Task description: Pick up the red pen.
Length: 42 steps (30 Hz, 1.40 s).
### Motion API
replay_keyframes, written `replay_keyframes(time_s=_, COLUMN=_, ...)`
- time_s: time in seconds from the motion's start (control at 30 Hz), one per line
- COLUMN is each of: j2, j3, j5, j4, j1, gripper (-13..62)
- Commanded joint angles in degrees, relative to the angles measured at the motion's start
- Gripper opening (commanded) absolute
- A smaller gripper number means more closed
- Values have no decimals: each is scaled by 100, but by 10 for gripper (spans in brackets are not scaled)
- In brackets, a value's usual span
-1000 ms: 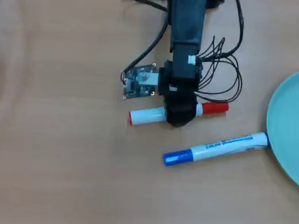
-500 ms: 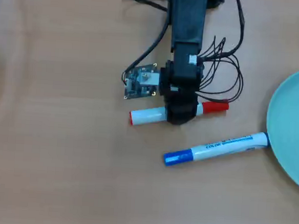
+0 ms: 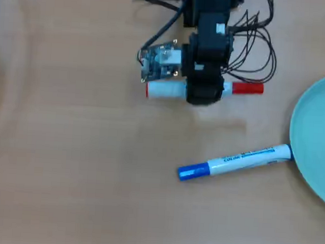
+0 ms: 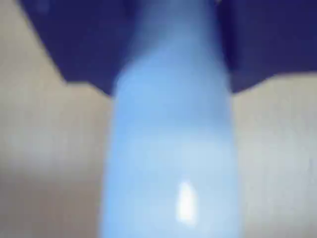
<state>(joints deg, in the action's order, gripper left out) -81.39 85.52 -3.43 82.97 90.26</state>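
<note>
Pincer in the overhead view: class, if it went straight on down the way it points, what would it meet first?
The pincer points down, with the red pen across it. Below looks like bare table; height is unclear.

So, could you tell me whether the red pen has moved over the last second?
Yes. In the overhead view the red pen, held by the gripper, has shifted toward the top of the frame, away from the blue-capped marker, which has stayed put beside the plate.
</note>
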Motion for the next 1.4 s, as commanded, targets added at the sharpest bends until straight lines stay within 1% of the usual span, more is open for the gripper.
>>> replay_keyframes(time_s=0.0, j2=-431, j3=-782, j5=105, j4=563, j1=-18, gripper=-72)
replay_keyframes(time_s=0.23, j2=-571, j3=-1318, j5=114, j4=870, j1=-105, gripper=-72)
replay_keyframes(time_s=0.43, j2=-1081, j3=-1670, j5=272, j4=976, j1=-202, gripper=-72)
replay_keyframes(time_s=0.6, j2=-1547, j3=-2074, j5=659, j4=967, j1=-334, gripper=-72)
replay_keyframes(time_s=0.8, j2=-1591, j3=-2487, j5=677, j4=958, j1=-387, gripper=-71)
replay_keyframes(time_s=1.37, j2=-1564, j3=-2479, j5=721, j4=773, j1=-501, gripper=-71)
